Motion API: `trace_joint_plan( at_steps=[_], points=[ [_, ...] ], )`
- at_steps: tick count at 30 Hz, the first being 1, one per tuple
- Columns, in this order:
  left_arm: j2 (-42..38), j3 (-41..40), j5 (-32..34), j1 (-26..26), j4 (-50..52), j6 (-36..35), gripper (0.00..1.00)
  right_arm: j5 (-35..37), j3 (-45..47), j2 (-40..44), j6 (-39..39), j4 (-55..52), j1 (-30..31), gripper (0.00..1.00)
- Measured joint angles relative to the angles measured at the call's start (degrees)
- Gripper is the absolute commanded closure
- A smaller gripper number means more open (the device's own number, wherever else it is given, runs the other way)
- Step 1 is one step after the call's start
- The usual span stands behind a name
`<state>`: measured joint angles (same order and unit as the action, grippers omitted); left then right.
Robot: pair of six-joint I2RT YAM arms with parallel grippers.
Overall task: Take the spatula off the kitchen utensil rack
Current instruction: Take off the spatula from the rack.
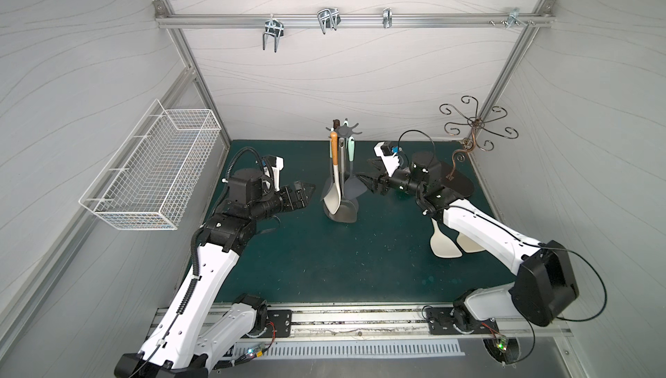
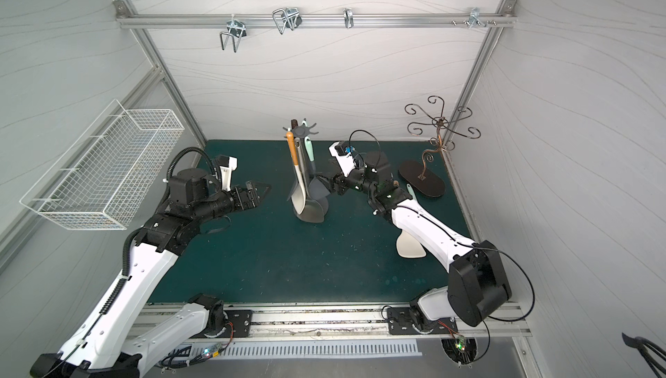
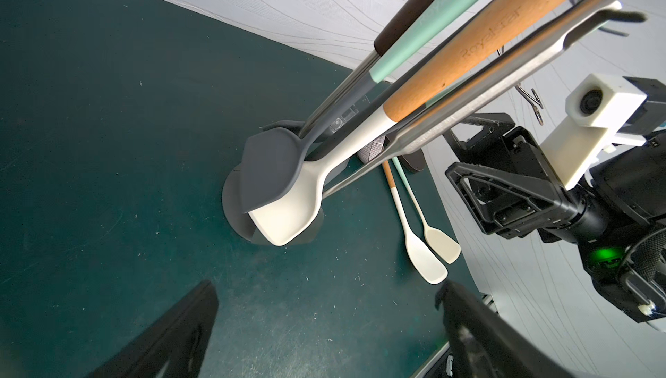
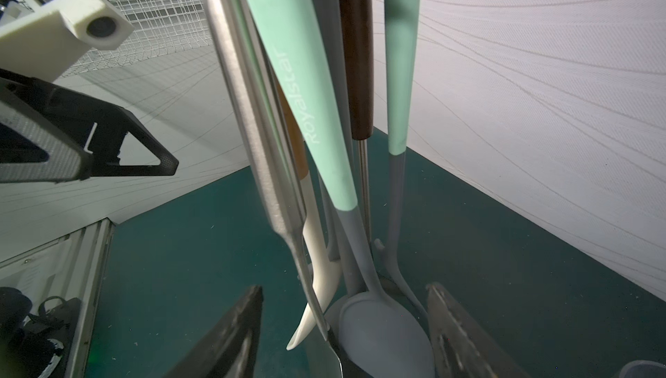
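The kitchen utensil rack is standing at the centre of both top views, with several utensils hanging from its crown. The spatula judged to be the target, grey-headed with a mint handle, is hanging on the rack's right side in a top view; in the right wrist view its head is lying at the lower centre. It is being straddled by the right gripper, whose jaws are being held apart with nothing clamped. The left gripper, left of the rack, is being held fully spread and empty.

For a clean removal, the head or lower neck is best pinched squarely, clear of the steel turner and the white spatula hanging beside it. The handle should then be lifted up off its prong before being drawn sideways, lest the rack be tipped.
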<state>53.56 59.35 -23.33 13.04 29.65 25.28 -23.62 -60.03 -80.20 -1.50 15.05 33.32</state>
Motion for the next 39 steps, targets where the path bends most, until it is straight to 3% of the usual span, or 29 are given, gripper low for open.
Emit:
trace_joint_plan(
  at_steps=[9,25,39],
  points=[
    [0.42,0.52,-2.89,-3.58,0.90,-1.09,0.00,1.88,0.02,0.00,1.25,0.00,0.13,0.24],
    [2.80,2.89,-8.07,-5.86,1.36,-2.34,0.00,7.15,2.67,-7.91,-0.81,15.91,2.47,0.47],
    [2.78,1.97,-10.05,-5.88,0.22,-1.49,0.00,16.72,1.03,-10.40,-7.21,18.88,6.64,0.52]
  ],
)
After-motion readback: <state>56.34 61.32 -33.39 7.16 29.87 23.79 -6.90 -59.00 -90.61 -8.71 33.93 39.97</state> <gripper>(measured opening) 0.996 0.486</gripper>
